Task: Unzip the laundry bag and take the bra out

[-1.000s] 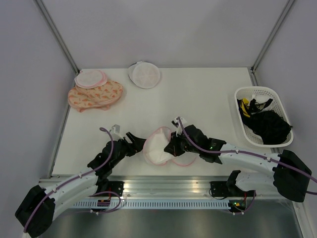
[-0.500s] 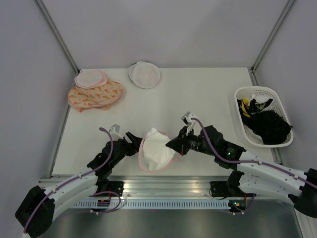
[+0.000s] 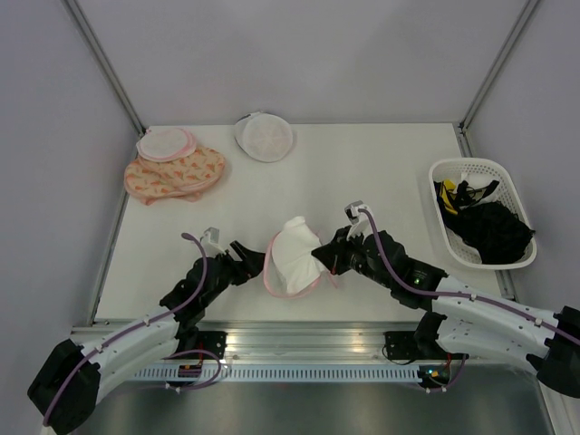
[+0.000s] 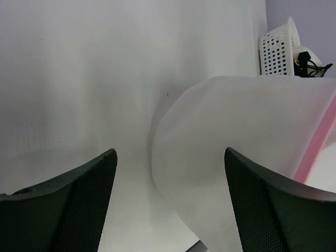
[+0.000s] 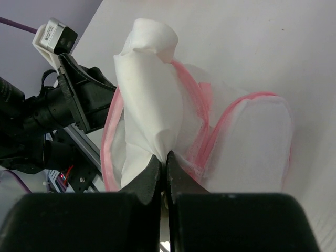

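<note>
Top external view: the laundry bag point(image 3: 288, 283) lies near the front edge of the table point(image 3: 362, 172), between the 2 grippers. The left gripper point(image 3: 251, 269) sits just beside its left rim, and the right gripper point(image 3: 323, 261) is at its right side. The right wrist view shows the right gripper's fingers point(image 5: 152, 176) clenched tight on a fold of the white bra point(image 5: 149, 105), low down where the fabric leaves the bag's pink zipper rim point(image 5: 210, 131). The left wrist view shows the left gripper's 2 fingers point(image 4: 79, 199) spread wide, with 1 mesh dome of the bag in front of the gap between them; whether either finger touches it I cannot tell.

The bag is unzipped, its 2 halves apart and its mouth turned up toward the right arm. The bra stands out of it as a tall white peak, its long axis running from the near edge toward the far side of the table and leaning slightly right.

1 s ago the bra lay flat inside the open bag under the right gripper. 0.5 s ago its peak was already raised; it has since shifted right and farther from the near edge along with the right gripper. The left arm has kept its place.
</note>
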`<state>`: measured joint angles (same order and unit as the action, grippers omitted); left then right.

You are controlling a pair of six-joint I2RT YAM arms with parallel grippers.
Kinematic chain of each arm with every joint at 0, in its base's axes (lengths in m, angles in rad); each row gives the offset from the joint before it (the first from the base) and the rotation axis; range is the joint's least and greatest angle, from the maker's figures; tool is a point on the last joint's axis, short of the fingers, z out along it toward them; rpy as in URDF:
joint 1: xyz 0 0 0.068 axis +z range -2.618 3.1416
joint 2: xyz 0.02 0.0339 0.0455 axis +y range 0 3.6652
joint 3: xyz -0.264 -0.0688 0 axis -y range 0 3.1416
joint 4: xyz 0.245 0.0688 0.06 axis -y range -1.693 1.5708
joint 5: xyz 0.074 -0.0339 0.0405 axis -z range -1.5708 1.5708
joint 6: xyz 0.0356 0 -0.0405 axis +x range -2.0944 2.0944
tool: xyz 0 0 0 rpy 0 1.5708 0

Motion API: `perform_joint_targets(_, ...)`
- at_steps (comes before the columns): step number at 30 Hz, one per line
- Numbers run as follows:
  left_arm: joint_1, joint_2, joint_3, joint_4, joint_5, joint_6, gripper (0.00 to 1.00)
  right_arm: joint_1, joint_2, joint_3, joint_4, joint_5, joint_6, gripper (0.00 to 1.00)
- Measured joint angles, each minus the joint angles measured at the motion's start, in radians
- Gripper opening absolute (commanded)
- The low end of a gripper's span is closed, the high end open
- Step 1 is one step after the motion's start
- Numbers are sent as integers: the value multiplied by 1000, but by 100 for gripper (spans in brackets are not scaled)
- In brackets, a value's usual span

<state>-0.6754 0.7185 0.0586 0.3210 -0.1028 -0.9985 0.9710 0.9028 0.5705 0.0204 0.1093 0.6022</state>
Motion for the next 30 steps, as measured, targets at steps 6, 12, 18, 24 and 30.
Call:
perform_joint_targets(6,0,-117,0,13,-1,-7,94,0,42,14,-20,36,32,0)
perform_joint_targets(12,0,-299,0,22,-5,5,90,0,76,16,-38,55,42,0)
perform_joint_targets(18,-10,-182,64,-134,2,95,67,-1,107,40,-58,72,42,0)
perform_joint_targets(24,-48,3,121,-190,11,171,7,-1,113,53,-64,75,41,0)
perform_joint_targets(30,-80,58,160,-192,8,204,2,-1,116,55,-56,34,33,7)
